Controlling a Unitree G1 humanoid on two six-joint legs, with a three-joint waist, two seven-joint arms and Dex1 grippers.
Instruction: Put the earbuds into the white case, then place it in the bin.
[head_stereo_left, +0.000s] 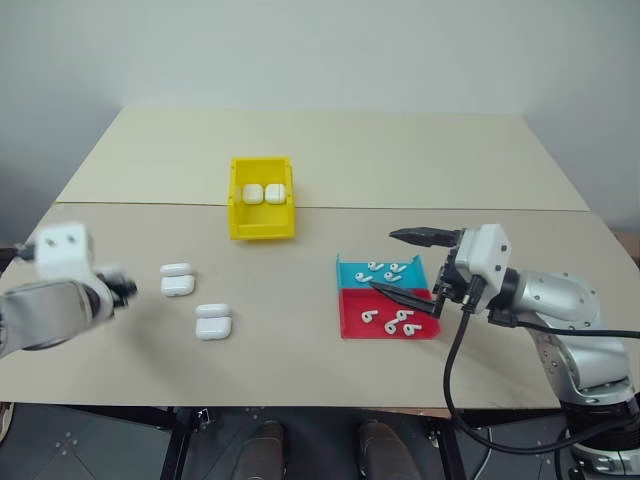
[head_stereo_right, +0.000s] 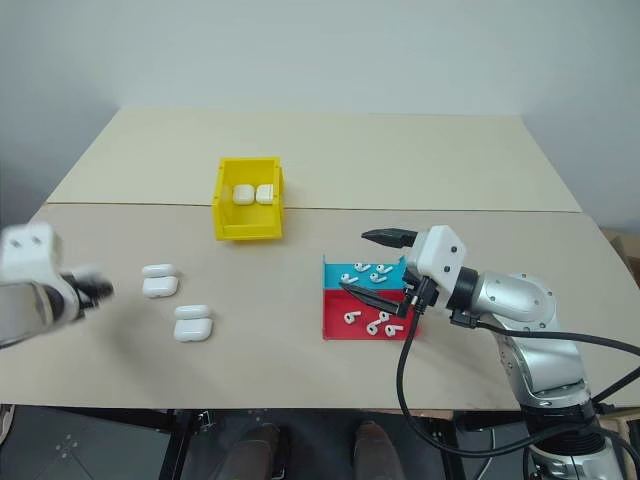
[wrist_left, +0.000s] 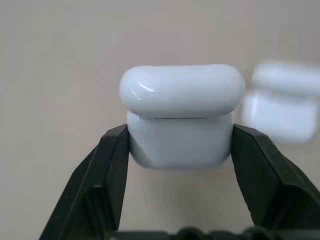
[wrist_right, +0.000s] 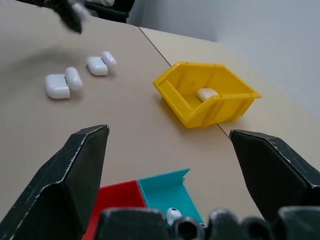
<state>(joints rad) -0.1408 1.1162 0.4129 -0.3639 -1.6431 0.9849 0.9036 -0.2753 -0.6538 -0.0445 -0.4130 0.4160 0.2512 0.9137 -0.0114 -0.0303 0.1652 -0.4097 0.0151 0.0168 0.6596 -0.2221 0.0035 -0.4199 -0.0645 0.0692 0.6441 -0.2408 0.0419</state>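
My left gripper (wrist_left: 180, 132) is shut on a white case (wrist_left: 181, 115), its two black fingers pressing the lower body from both sides, the lid on top. In the head views this gripper (head_stereo_left: 124, 289) hangs above the table's left edge. Two more white cases (head_stereo_left: 177, 279) (head_stereo_left: 213, 321) lie with lids flipped open to its right. Several earbuds (head_stereo_left: 405, 322) lie in the blue-and-red tray (head_stereo_left: 350, 328). My right gripper (head_stereo_left: 385, 262) hovers open over that tray, nothing between its fingers. The yellow bin (head_stereo_left: 262, 228) stands behind, two white cases inside it.
A seam (head_stereo_left: 450, 209) runs across the table under the bin. In the right wrist view the bin (wrist_right: 210, 112) sits beyond the tray's teal corner (wrist_right: 165, 192), with both open cases farther off.
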